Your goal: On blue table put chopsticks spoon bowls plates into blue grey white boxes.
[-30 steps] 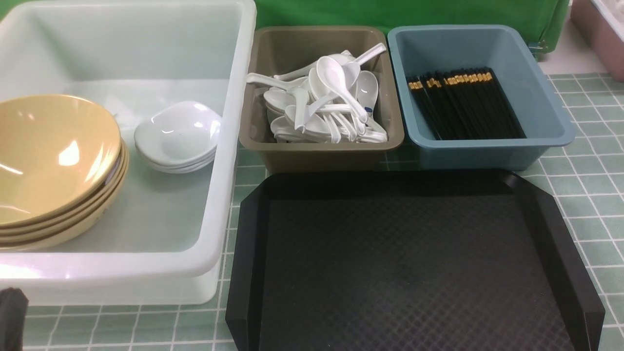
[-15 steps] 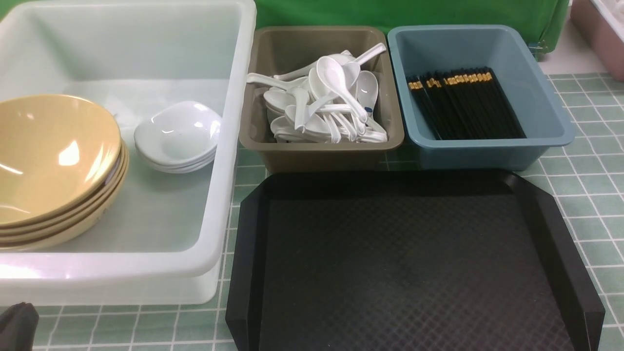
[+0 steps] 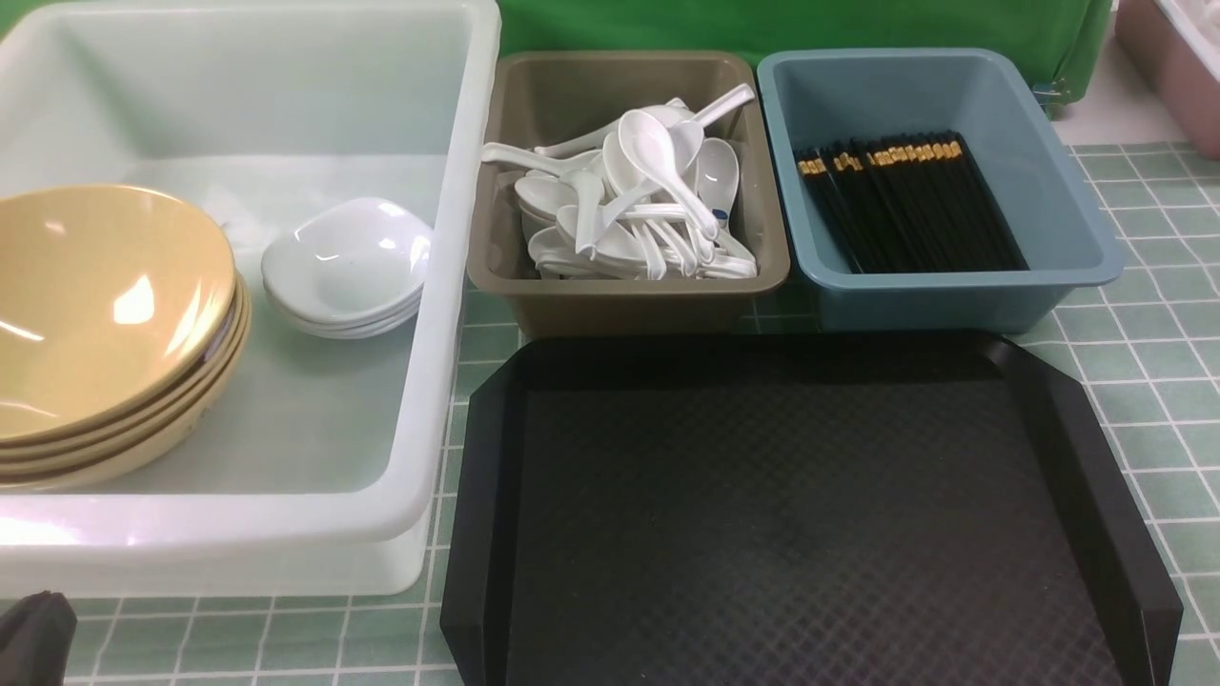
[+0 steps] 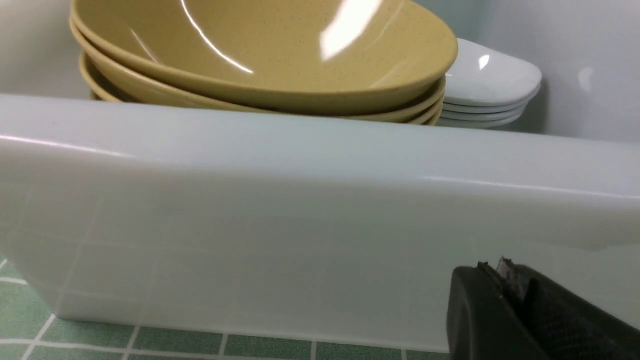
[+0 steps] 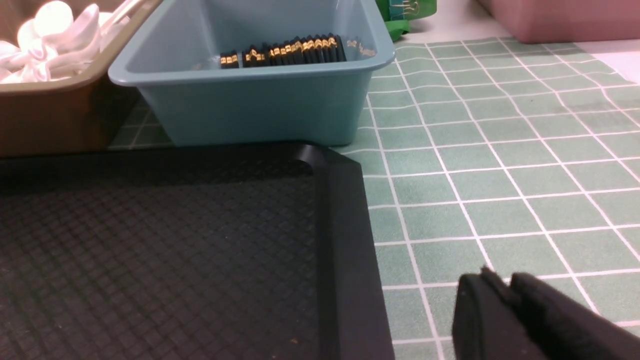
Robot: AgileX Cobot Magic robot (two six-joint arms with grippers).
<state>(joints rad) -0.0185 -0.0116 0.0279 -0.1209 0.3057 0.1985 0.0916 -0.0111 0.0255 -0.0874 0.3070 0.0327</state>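
Note:
Several tan bowls (image 3: 105, 286) (image 4: 260, 45) are stacked in the big white box (image 3: 467, 191) (image 4: 300, 150), next to a stack of small white plates (image 3: 348, 257) (image 4: 490, 75). White spoons (image 3: 639, 191) fill the grey box (image 3: 629, 286). Black chopsticks (image 3: 905, 205) (image 5: 285, 52) lie in the blue box (image 3: 953, 286) (image 5: 250, 105). My left gripper (image 3: 33, 634) (image 4: 492, 267) is shut and empty, low by the white box's near outer wall. Beside the tray's right rim, my right gripper (image 5: 500, 280) hangs over the blue table (image 5: 500, 150) with fingers slightly apart, holding nothing.
A black textured tray (image 3: 791, 514) (image 5: 150, 240) with nothing on it lies in front of the grey and blue boxes. A pinkish bin (image 3: 1172, 67) (image 5: 550, 20) stands at the far right back. Green cloth (image 3: 810, 24) hangs behind the boxes.
The left gripper's dark tip at the bottom left corner has sunk a little lower in the front view. Nothing else has moved.

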